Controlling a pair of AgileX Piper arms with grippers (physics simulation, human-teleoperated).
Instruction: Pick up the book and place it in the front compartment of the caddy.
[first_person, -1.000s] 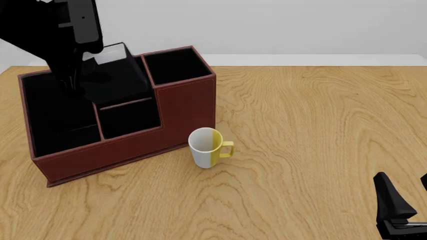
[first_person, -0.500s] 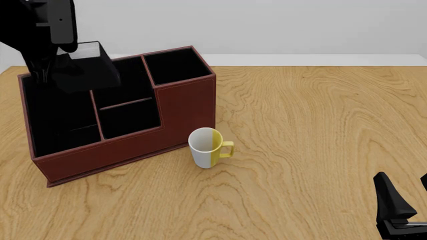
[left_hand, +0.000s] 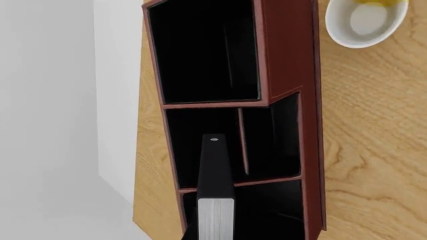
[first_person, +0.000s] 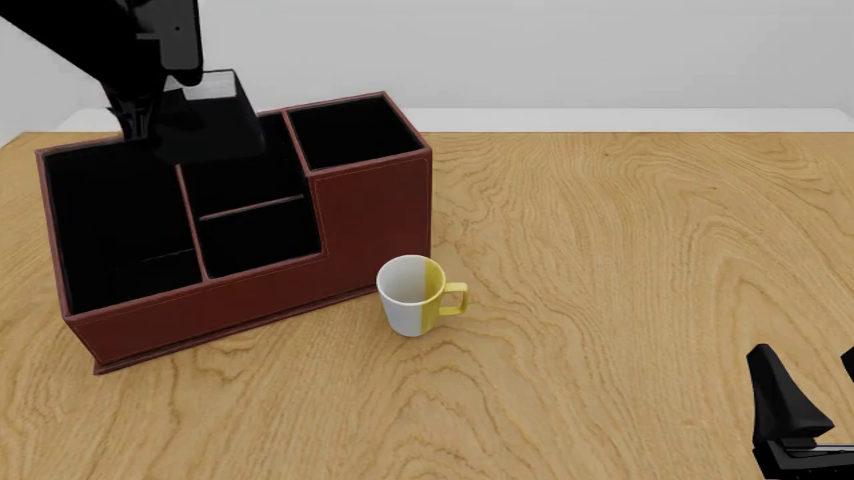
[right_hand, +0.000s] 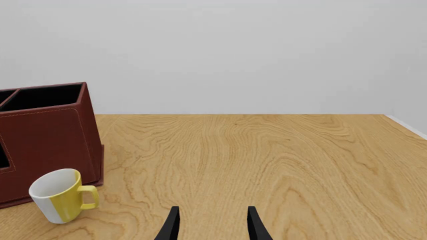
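Overhead, left gripper (first_person: 158, 100) clamped on the book (first_person: 214, 120), held above the caddy (first_person: 374, 215), not yet inside front compartment (first_person: 247, 170); right gripper (right_hand: 211, 225) parted, low near table (first_person: 641, 260).

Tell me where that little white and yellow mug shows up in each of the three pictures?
Front view: the mug stands on the table just in front of the caddy's tall right-hand wall.
Left wrist view: only its white rim and inside show, at the picture's edge, beside the caddy.
Right wrist view: the mug stands beside the caddy.
Shared landmark: the caddy.
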